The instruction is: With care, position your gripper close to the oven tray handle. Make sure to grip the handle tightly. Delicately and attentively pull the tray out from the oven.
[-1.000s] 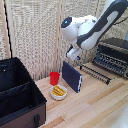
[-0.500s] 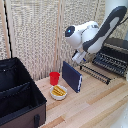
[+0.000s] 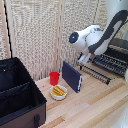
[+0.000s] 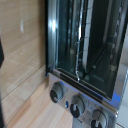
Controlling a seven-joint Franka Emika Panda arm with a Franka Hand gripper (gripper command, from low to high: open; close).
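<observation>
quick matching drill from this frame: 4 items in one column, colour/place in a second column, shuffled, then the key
Items:
1. cup
2. upright slab
3. open case
4. bowl

Descriptions:
A. black, at the exterior view's left edge of the table
B. red, standing behind the bowl
C. white, holding yellow food
D. dark blue, standing on edge between the cup and the wire tray

Pairs: 1-B, 2-D, 3-A, 4-C
</observation>
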